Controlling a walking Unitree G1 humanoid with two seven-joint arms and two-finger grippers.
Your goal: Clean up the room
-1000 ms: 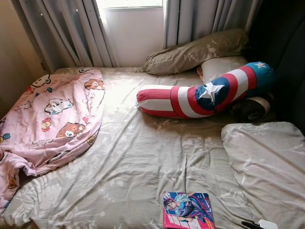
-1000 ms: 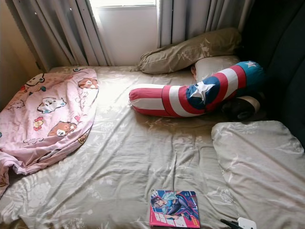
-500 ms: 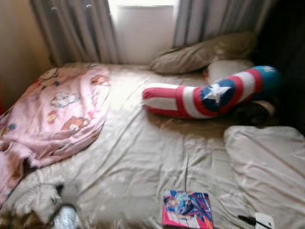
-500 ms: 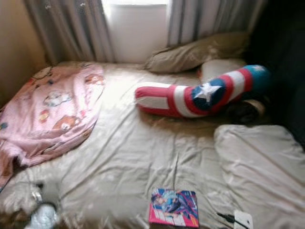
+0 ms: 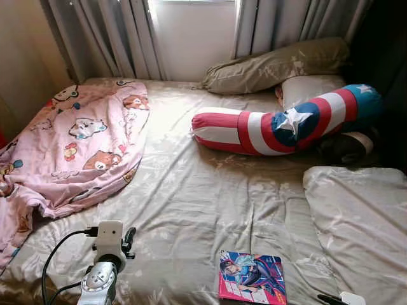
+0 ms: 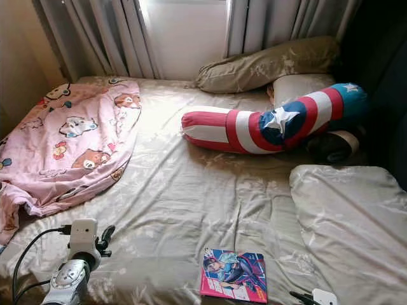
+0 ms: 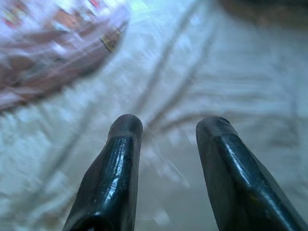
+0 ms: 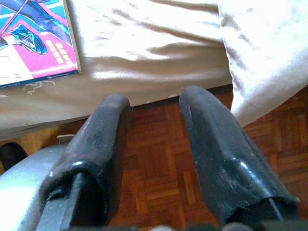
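A pink and blue comic book [image 5: 252, 286] lies flat near the front edge of the bed [image 5: 191, 203]. A crumpled pink cartoon blanket [image 5: 70, 146] covers the bed's left side. My left gripper [image 5: 130, 240] is raised over the sheet at the front left, just off the blanket's edge. In the left wrist view that gripper [image 7: 171, 127] is open, with nothing between its fingers. My right gripper [image 8: 154, 98] is open and empty. It hangs at the bed's front edge over the wooden floor [image 8: 159, 163], right of the book [image 8: 29, 43].
A red, white and blue star bolster [image 5: 286, 124] lies across the back right. An olive pillow [image 5: 273, 63] sits behind it, and a grey pillow [image 5: 359, 216] lies at the right. Curtains [image 5: 114, 32] and a window stand behind the bed. A black cable [image 5: 54, 254] trails from my left arm.
My left arm has come up into view at the bed's front left. The camera has shifted slightly and was blurred half a second ago. The book and bedding have not moved.
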